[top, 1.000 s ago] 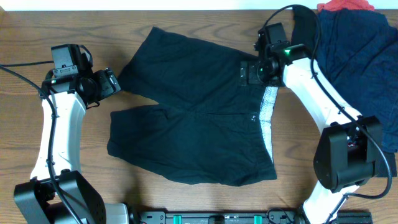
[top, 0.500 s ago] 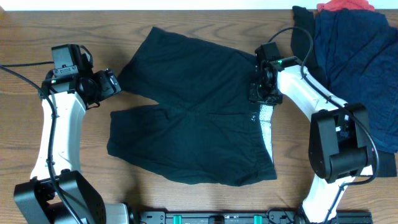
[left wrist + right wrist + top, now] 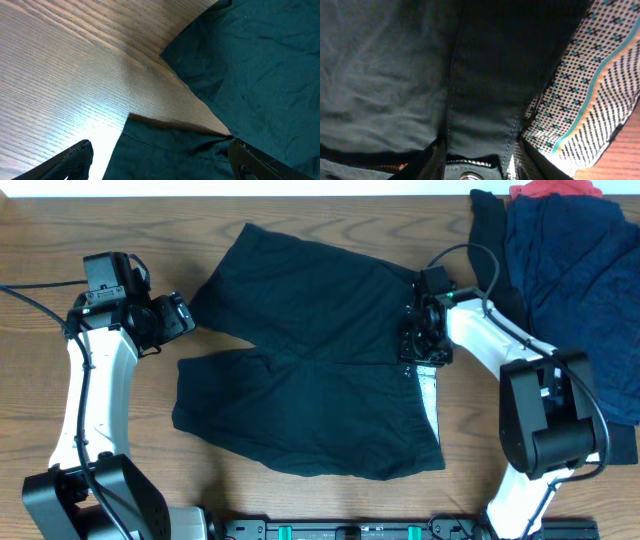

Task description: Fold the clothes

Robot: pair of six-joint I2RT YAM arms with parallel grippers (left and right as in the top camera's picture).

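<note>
Lying spread flat near the middle of a wooden table [image 3: 330,220] is one pair of black shorts [image 3: 300,390], legs pointing left, waistband to the right. Its pale speckled waistband lining [image 3: 429,395] shows along the right edge. Three more garments sit heaped at the table's far right corner: one navy blue [image 3: 570,270], one black [image 3: 488,230], one red [image 3: 555,189]. Two robot arms reach in. The right gripper [image 3: 418,355] sits on the shorts' waistband, its fingers still closing around a fold of it. The left gripper [image 3: 183,315] hovers just beside the upper leg's hem, fingers spread wide apart, holding nothing.
</note>
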